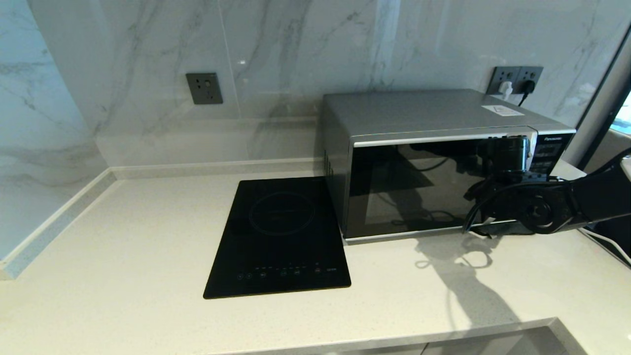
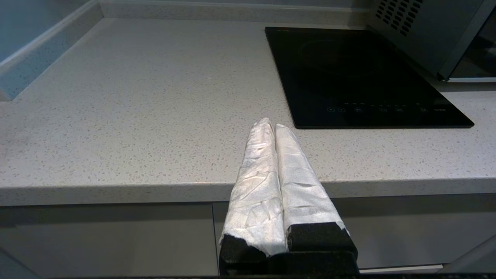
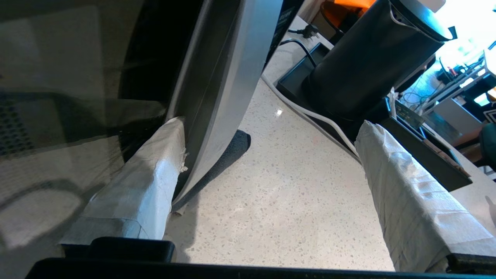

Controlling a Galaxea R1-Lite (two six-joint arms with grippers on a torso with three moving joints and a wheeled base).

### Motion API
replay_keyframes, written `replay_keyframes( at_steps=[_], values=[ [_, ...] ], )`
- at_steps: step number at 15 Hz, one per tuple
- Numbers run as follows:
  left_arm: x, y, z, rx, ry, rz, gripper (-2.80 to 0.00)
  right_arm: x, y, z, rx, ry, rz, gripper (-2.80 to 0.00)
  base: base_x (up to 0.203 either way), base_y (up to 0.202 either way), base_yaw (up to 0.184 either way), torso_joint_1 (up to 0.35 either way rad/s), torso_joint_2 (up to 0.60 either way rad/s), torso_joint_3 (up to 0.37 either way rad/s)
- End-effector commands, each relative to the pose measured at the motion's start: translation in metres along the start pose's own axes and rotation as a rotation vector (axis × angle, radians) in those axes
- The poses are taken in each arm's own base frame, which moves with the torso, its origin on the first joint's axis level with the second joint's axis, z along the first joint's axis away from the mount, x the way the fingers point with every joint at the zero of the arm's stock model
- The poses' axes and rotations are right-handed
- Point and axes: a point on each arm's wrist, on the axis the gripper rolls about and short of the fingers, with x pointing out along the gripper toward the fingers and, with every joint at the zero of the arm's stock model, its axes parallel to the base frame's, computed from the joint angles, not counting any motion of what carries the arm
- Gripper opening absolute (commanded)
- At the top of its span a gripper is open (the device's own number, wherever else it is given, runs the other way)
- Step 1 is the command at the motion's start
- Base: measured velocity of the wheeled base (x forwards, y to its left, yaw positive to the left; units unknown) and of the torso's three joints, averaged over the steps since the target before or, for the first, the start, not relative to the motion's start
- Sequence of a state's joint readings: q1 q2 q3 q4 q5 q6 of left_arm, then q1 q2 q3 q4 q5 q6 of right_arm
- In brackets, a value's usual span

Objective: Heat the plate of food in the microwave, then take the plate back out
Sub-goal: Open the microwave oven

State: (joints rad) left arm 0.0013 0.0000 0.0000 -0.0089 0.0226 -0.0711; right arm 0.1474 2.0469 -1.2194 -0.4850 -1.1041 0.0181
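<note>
microwave [image 1: 434, 162]: silver-grey box, dark glass door shut, on tabletop [image 1: 123, 276] just right of black hob [image 1: 278, 236] | right end effector [image 3: 267, 155]: spread wide at door handle [image 3: 221, 89], one finger behind it; head view hides this | left end effector [image 2: 274, 130]: fingers pressed together, empty, at tabletop's front edge

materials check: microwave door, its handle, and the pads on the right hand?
Microwave door: dark glossy glass, likely; it mirrors the arm and counter.
Handle: smooth silver with a satin sheen; metal or metallised plastic, cannot tell which.
Right hand, open with the handle between its fingers: the fingers are wrapped in white, creased, cloth-like tape over black bodies.
</note>
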Motion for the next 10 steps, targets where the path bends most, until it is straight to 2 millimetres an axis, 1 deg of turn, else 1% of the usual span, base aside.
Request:
replay_keyframes(
  at_steps=[1,2,6,10],
  values=[
    [0.0001,0.0,0.0001,-0.001,0.001,0.001,-2.8,0.003,-0.001,0.0,0.005,0.001,-0.011,-0.58,0.0,0.0,0.0,0.0,0.0,0.0],
    [0.0001,0.0,0.0001,-0.001,0.001,0.001,-2.8,0.003,-0.0009,0.0007,0.009,-0.002,-0.009,-2.8,0.0,0.0,0.0,0.0,0.0,0.0],
    [0.0001,0.0,0.0001,-0.001,0.001,0.001,-2.8,0.0022,-0.0022,0.0008,0.005,0.0,0.004,-2.8,0.0,0.0,0.0,0.0,0.0,0.0],
    [0.0001,0.0,0.0001,-0.001,0.001,0.001,-2.8,-0.0002,-0.0059,0.0063,0.021,-0.009,0.006,-2.8,0.0,0.0,0.0,0.0,0.0,0.0]
  ],
)
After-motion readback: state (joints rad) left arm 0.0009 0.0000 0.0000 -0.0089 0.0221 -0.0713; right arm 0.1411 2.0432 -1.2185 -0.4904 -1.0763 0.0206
